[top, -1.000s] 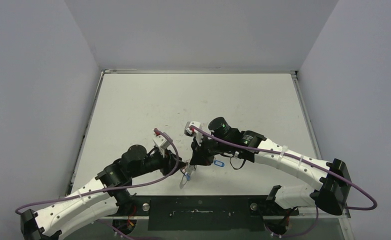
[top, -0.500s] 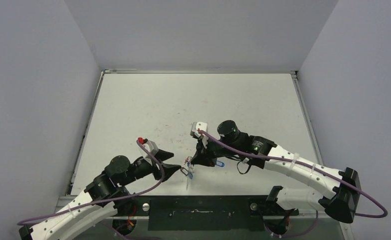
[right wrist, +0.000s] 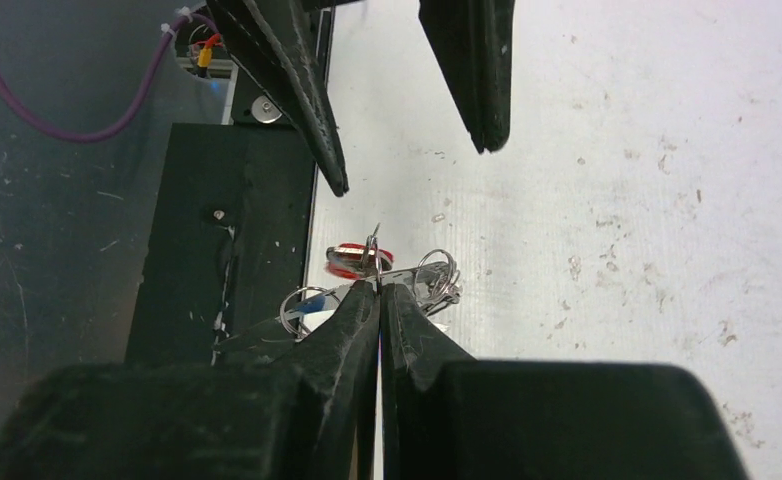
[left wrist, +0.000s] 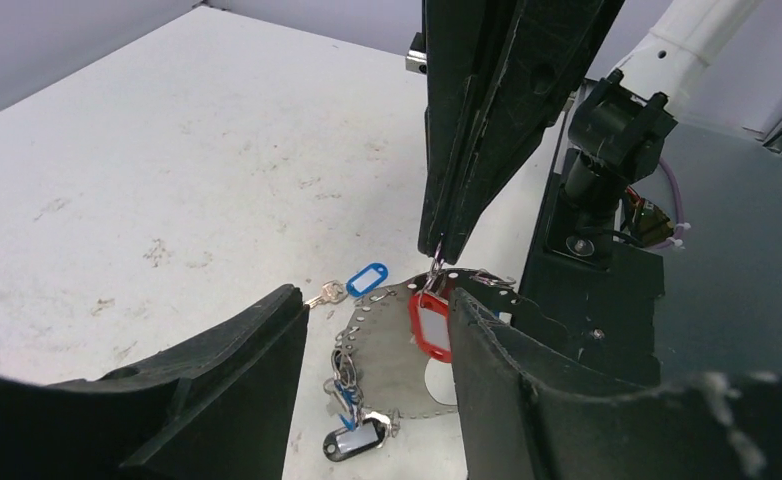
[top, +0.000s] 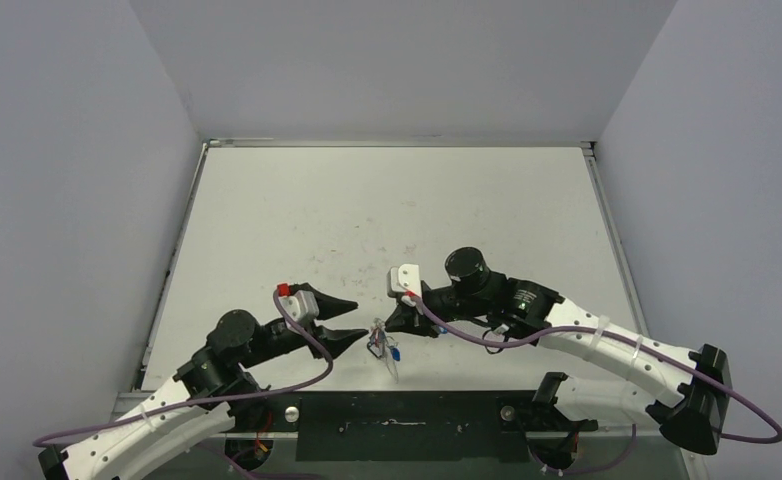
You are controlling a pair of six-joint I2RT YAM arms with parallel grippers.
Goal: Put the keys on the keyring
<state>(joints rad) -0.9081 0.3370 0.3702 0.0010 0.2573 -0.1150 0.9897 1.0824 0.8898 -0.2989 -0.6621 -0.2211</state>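
Silvery keyring [left wrist: 365, 318] pinched in right gripper [right wrist: 379, 288] — left gripper [top: 360, 319] spread open nearby.

Keys and keyring, middle of the counter's near edge.
Silvery keyring [left wrist: 372, 308] hanging in the air from the right gripper; red-tagged key [left wrist: 430, 325] against it, light-blue-tagged key [left wrist: 362, 280] flat on the counter.
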